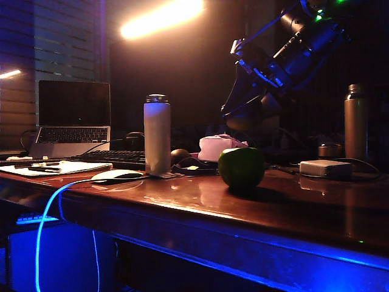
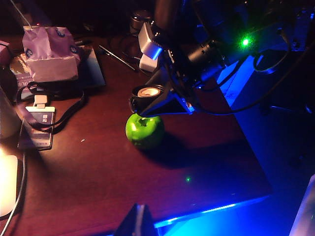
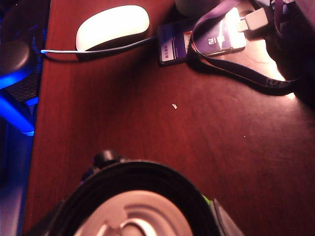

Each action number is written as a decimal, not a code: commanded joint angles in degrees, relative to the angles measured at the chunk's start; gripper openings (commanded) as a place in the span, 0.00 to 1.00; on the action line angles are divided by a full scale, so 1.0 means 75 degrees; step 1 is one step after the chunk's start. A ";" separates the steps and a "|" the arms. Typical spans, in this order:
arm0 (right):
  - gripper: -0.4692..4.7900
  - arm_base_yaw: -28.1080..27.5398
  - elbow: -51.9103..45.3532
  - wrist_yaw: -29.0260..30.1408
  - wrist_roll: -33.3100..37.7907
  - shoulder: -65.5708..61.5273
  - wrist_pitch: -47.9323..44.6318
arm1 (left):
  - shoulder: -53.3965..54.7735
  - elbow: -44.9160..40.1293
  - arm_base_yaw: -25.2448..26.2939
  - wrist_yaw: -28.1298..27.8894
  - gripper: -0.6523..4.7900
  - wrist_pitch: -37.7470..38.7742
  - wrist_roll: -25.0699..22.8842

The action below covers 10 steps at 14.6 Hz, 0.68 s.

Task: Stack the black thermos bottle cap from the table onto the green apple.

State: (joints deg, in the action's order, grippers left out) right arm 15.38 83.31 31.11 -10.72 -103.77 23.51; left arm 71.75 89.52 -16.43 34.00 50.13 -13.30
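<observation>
Left wrist view shows the right hand (image 2: pixel 147 96) clasping the squat matte black thermos bottle cap (image 2: pixel 149 92), pale hollow upward, just above the glossy round green apple (image 2: pixel 144 131) on the polished counter (image 2: pixel 98 177). Left hand's state: closed and empty.

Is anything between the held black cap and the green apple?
Nothing: in the left wrist view the black thermos bottle cap, in the right gripper, hangs just above the green apple.

The black thermos bottle cap (image 3: pixel 133 206) fills the lower middle of the right wrist view, its open side showing a pale inner disc, with dark parts of the right end effector (image 3: pixel 133 216) flanking it. The reddish-brown table (image 3: pixel 123 113) spreads behind. At the upper left lies a white mouse (image 3: pixel 112 27), and at the upper right a card (image 3: pixel 202 42) on a dark lanyard (image 3: pixel 246 73).
</observation>
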 commanded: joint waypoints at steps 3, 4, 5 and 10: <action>0.56 0.0015 0.0023 -0.0452 -0.1107 0.0058 0.0035 | -0.0029 0.0041 0.0003 0.0017 0.11 -0.0055 -0.0026; 0.69 0.0015 0.0017 -0.0452 -0.1279 0.0058 0.0035 | -0.0035 0.0041 0.0003 0.0017 0.11 -0.0050 -0.0026; 0.74 0.0015 0.0017 -0.0446 -0.1416 0.0058 0.0035 | -0.0044 0.0041 0.0003 0.0020 0.11 -0.0029 -0.0026; 0.73 0.0032 -0.0012 -0.0379 -0.1553 0.0026 0.0114 | -0.0050 0.0041 0.0003 0.0041 0.11 0.0055 -0.0029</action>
State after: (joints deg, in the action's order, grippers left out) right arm 15.42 83.26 27.68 -21.52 -103.77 24.56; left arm 71.66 89.52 -16.43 34.02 50.72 -13.30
